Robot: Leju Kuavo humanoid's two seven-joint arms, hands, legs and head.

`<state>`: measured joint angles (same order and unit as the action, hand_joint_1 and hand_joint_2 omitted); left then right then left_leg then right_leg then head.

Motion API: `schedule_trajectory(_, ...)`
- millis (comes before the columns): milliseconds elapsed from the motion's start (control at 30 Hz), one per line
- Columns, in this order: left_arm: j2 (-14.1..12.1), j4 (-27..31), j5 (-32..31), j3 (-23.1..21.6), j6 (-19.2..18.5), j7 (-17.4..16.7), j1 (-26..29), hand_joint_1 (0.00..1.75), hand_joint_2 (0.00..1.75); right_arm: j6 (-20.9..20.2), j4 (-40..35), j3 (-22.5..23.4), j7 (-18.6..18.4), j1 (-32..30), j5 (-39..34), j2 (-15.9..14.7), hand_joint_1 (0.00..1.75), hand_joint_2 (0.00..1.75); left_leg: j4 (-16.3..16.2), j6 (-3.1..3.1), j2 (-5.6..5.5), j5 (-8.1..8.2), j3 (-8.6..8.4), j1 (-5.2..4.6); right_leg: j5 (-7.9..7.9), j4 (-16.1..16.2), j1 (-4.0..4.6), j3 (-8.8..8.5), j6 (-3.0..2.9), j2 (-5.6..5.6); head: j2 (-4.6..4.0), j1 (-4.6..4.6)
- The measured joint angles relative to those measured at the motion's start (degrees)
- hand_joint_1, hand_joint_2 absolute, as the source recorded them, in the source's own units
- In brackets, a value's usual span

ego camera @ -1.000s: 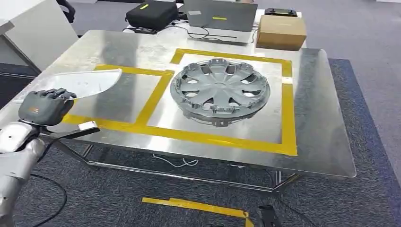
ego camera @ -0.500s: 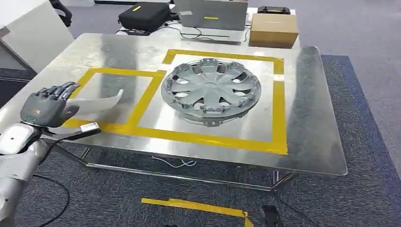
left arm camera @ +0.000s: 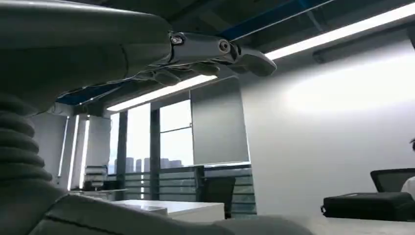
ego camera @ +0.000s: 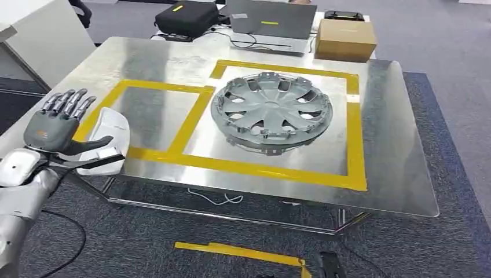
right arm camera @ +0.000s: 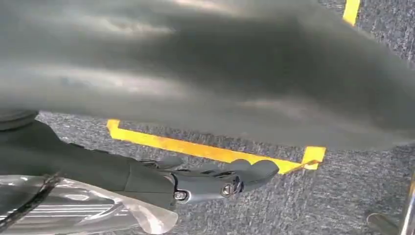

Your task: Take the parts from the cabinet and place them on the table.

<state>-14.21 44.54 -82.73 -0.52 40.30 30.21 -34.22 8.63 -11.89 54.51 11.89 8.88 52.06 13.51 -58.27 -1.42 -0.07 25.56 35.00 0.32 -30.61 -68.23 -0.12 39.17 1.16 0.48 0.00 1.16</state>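
The left hand (ego camera: 58, 124) is hovering at the near left corner of the shiny metal table (ego camera: 394, 150), with its fingers (ego camera: 68, 102) spread wide apart and holding nothing. A white plastic part (ego camera: 107, 136) is lying on the table just beside this hand, by the yellow tape square (ego camera: 168, 145). A grey wheel cover (ego camera: 271, 111) is sitting inside the bigger taped square. The right hand (right arm camera: 215, 181) is hanging over grey carpet (right arm camera: 303, 196), fingers stretched out; a clear plastic piece (right arm camera: 73, 208) is showing beside it, and I cannot tell whether the hand is holding it.
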Motion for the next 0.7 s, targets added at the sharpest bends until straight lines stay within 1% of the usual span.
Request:
schedule_trajectory(33, 0.0, 0.0, 0.0, 0.0, 0.0, 0.1, 0.0, 0.00, 0.00, 0.0, 0.0, 0.0, 0.0, 0.0, 0.1, 0.0, 0.00, 0.00, 0.0, 0.09, -0.04, 0.06, -0.09, 0.00, 2.46, 5.8, 0.00, -3.00, -0.24, -0.03, 0.00, 0.00)
schedule_trajectory(67, 0.0, 0.0, 0.1, 0.0, 0.0, 0.1, 0.0, 0.00, 0.00, 0.0, 0.0, 0.0, 0.0, 0.1, 0.2, 0.0, 0.00, 0.00, 0.0, 0.25, -0.04, 0.11, -0.05, -0.02, 2.85, 9.5, 0.06, -4.69, -0.47, -0.10, 0.00, -0.02)
schedule_trajectory(100, -0.1, 0.0, 0.1, 0.0, 0.0, 0.2, 0.0, 0.00, 0.00, 0.0, 0.0, 0.0, 0.0, 0.2, 0.2, 0.0, 0.00, 0.00, -0.4, 0.54, -0.10, 0.23, 0.23, -0.46, 2.53, 10.5, 0.14, -5.85, -0.46, -0.09, 0.00, 0.02)
schedule_trajectory(133, -0.2, 0.0, 0.1, 0.0, 0.0, 0.3, 0.1, 0.00, 0.00, 0.0, 0.0, 0.0, -0.1, 0.1, 0.3, 0.0, 0.00, 0.00, -0.2, 0.93, -0.08, -0.02, 0.28, -0.34, 2.66, 10.4, 0.16, -5.63, -0.53, -0.03, 0.00, 0.13)
schedule_trajectory(200, -0.2, 0.0, 0.2, 0.0, 0.0, 0.5, 0.4, 0.00, 0.00, 0.0, 0.0, 0.0, -0.1, -0.1, 0.3, 0.0, 0.00, 0.00, -0.1, 1.47, -0.08, -0.43, 0.18, -0.19, 3.00, 10.1, 0.35, -5.55, -0.93, 0.10, 0.00, 0.09)
schedule_trajectory(233, -0.4, 0.0, 0.5, 0.0, 0.0, 0.6, 0.5, 0.00, 0.00, 0.0, 0.0, 0.0, -0.1, -0.1, 0.4, 0.0, 0.00, 0.00, -0.3, 1.71, -0.09, -0.19, 0.27, -0.20, 3.47, 10.8, -0.02, -5.61, -1.46, 0.00, 0.00, 0.07)
schedule_trajectory(267, -0.5, 0.0, 0.7, 0.0, 0.0, 0.7, 0.6, 0.00, 0.00, 0.0, 0.0, 0.0, -0.1, 0.0, 0.4, 0.0, 0.00, 0.00, -1.4, 2.06, -0.05, 1.49, 0.69, -0.08, 3.81, 11.0, -0.14, -5.75, -1.79, -0.08, 0.00, 0.20)
schedule_trajectory(300, -0.6, 0.0, 0.8, 0.1, 0.0, 0.8, 0.6, 0.00, 0.00, 0.0, 0.0, 0.0, -0.1, 0.0, 0.5, 0.0, 0.00, 0.00, -4.0, 2.32, -0.07, 3.47, 1.52, -0.05, 3.90, 11.0, -0.14, -5.70, -1.95, -0.09, 0.00, 0.31)
schedule_trajectory(333, -0.6, 0.0, 1.2, 0.1, 0.0, 1.1, 0.8, 0.00, 0.00, 0.0, 0.0, 0.0, -0.1, 0.0, 0.5, 0.0, 0.00, 0.00, -9.1, 2.61, -0.06, 6.32, 3.33, 0.11, 3.91, 10.9, -0.09, -5.64, -1.97, -0.11, 0.00, 0.29)
schedule_trajectory(367, -0.7, 0.0, 1.6, 0.1, 0.0, 1.5, 1.1, 0.00, 0.00, 0.0, 0.0, 0.0, -0.1, -0.1, 0.6, 0.0, 0.00, 0.00, -14.2, 2.81, -0.06, 8.57, 5.20, 0.20, 3.97, 10.9, -0.03, -5.53, -2.05, -0.12, 0.00, 0.26)
schedule_trajectory(400, -0.7, 0.0, 1.7, 0.1, 0.0, 1.7, 1.5, 0.00, 0.00, 0.0, 0.0, 0.0, -0.1, -0.1, 0.7, 0.0, 0.00, 0.00, -16.9, 2.93, -0.06, 9.57, 6.13, 0.23, 4.03, 10.9, -0.02, -5.39, -2.12, -0.12, 0.00, 0.28)
schedule_trajectory(433, -0.7, 0.0, 1.9, 0.1, 0.0, 2.0, 1.9, 0.00, 0.00, 0.0, 0.0, 0.0, -0.2, -0.1, 0.7, 0.0, 0.00, 0.00, -17.7, 2.99, -0.06, 9.40, 6.13, 0.28, 4.12, 10.8, -0.01, -5.19, -2.11, -0.11, 0.00, 0.28)
schedule_trajectory(467, -0.7, 0.0, 2.0, 0.1, 0.0, 2.3, 2.1, 0.00, 0.00, 0.0, 0.0, 0.0, -0.2, -0.1, 0.7, 0.0, 0.00, 0.00, -15.9, 3.00, -0.06, 8.06, 4.90, 0.35, 4.21, 10.6, -0.02, -4.99, -2.05, -0.09, 0.00, 0.33)
schedule_trajectory(500, -0.7, 0.0, 2.2, 0.2, 0.0, 2.5, 2.0, 0.00, 0.00, 0.0, 0.0, 0.0, -0.2, -0.1, 0.8, 0.0, 0.00, 0.00, -11.5, 2.95, -0.05, 5.83, 2.44, 0.43, 4.28, 10.5, -0.02, -4.83, -1.95, -0.08, 0.00, 0.28)
schedule_trajectory(533, -0.7, 0.1, 2.2, 0.2, 0.0, 2.6, 2.0, 0.00, 0.00, -0.1, 0.0, 0.0, -0.2, -0.1, 0.9, 0.0, 0.00, 0.00, -5.9, 2.92, -0.06, 3.52, -0.75, 0.49, 4.33, 10.3, -0.03, -4.75, -1.86, -0.07, 0.00, 0.28)
schedule_trajectory(567, -0.7, 0.2, 2.3, 0.2, 0.0, 2.6, 2.0, 0.00, 0.00, -0.1, 0.0, 0.0, -0.2, 0.0, 0.9, 0.0, 0.00, 0.00, -1.5, 2.90, -0.09, 2.66, -3.14, 0.58, 4.38, 10.1, 0.02, -4.64, -1.73, -0.05, 0.00, 0.31)
schedule_trajectory(600, -0.7, 0.2, 2.3, 0.3, 0.0, 2.6, 1.9, 0.00, 0.00, -0.1, 0.0, 0.0, -0.2, 0.1, 1.0, 0.0, 0.00, 0.00, -0.2, 2.70, -0.15, 3.23, -3.62, 0.16, 4.53, 9.8, 0.36, -4.22, -1.35, 0.03, 0.00, 0.28)
schedule_trajectory(633, -0.7, 0.2, 2.3, 0.3, 0.0, 2.6, 2.0, 0.00, 0.00, -0.1, 0.0, 0.0, -0.2, 0.2, 1.0, 0.0, 0.00, 0.00, -0.3, 2.11, -0.21, 2.83, -3.21, 0.15, 4.85, 9.8, 0.34, -3.89, -0.97, 0.07, 0.00, 0.13)
schedule_trajectory(667, -0.7, 0.3, 2.4, 0.3, 0.0, 2.7, 2.1, 0.00, 0.00, -0.1, 0.0, 0.0, -0.2, 0.1, 1.1, 0.0, 0.00, 0.00, -0.4, 1.78, -0.22, 2.63, -2.96, -0.02, 5.09, 9.9, 0.21, -3.73, -0.63, 0.05, 0.00, 0.24)
schedule_trajectory(700, -0.7, 0.4, 2.4, 0.4, 0.0, 2.8, 2.2, 0.00, 0.00, -0.1, 0.0, 0.0, -0.2, 0.0, 1.2, 0.0, 0.00, 0.00, -0.5, 1.43, -0.21, 2.40, -2.82, -0.18, 5.40, 10.0, 0.06, -3.70, -0.19, 0.05, 0.00, 0.15)
